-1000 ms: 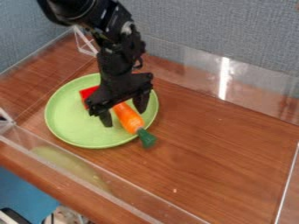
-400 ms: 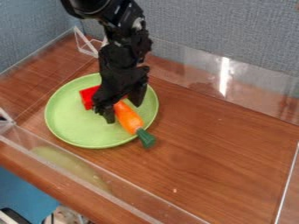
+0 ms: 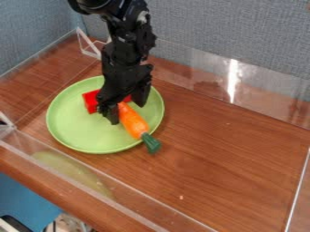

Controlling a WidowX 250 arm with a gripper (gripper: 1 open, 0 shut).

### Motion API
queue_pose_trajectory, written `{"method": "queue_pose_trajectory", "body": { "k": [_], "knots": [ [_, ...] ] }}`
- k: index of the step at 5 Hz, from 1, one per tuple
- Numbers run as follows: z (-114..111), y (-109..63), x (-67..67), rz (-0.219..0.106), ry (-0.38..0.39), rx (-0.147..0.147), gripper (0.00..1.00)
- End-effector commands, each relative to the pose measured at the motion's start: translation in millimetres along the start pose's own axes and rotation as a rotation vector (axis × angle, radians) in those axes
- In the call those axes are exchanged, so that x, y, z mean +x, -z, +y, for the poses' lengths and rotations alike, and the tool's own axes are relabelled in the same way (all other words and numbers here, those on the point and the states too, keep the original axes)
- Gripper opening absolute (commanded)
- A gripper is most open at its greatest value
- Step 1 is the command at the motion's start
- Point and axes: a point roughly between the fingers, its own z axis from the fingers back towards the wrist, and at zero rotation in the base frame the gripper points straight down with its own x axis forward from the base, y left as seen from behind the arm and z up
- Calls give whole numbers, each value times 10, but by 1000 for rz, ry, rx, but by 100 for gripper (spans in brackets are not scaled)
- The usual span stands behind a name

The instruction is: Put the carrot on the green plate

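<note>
The black gripper [image 3: 122,98] hangs nearly straight down over the green plate [image 3: 75,127], its 2 fingers [image 3: 111,107] spread wide apart and closed on nothing. The carrot [image 3: 132,123] lies on the plate's right side, its orange body slanting from the plate's middle toward the rim, with the orange end just under the spread fingers; whether a fingertip touches it cannot be told from this angle. The carrot's dark green stub end [image 3: 151,143] reaches past the plate's rim and sits over the wooden table [image 3: 230,145], so most of the carrot rests on the plate while the tip overhangs. A red block [image 3: 93,98] stands at the back of the plate, just left of the gripper and partly hidden behind it. The plate sits toward the left of the brown table, which is fenced by clear plastic walls [image 3: 230,77] at the back and front. The black arm [image 3: 125,32] rises from the gripper toward the top of the view, in front of a grey-blue backdrop [image 3: 242,27].
</note>
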Motion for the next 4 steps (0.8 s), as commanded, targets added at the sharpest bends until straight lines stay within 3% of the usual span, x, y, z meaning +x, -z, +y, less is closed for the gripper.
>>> {"method": "queue_pose_trajectory", "body": {
  "k": [1, 3, 4],
  "knots": [
    [-99, -41, 110, -15, -110, -12, 100],
    [-137, 30, 106, -1, -279, 39, 100],
    [-141, 71, 92, 11, -308, 50, 100]
  ]
}}
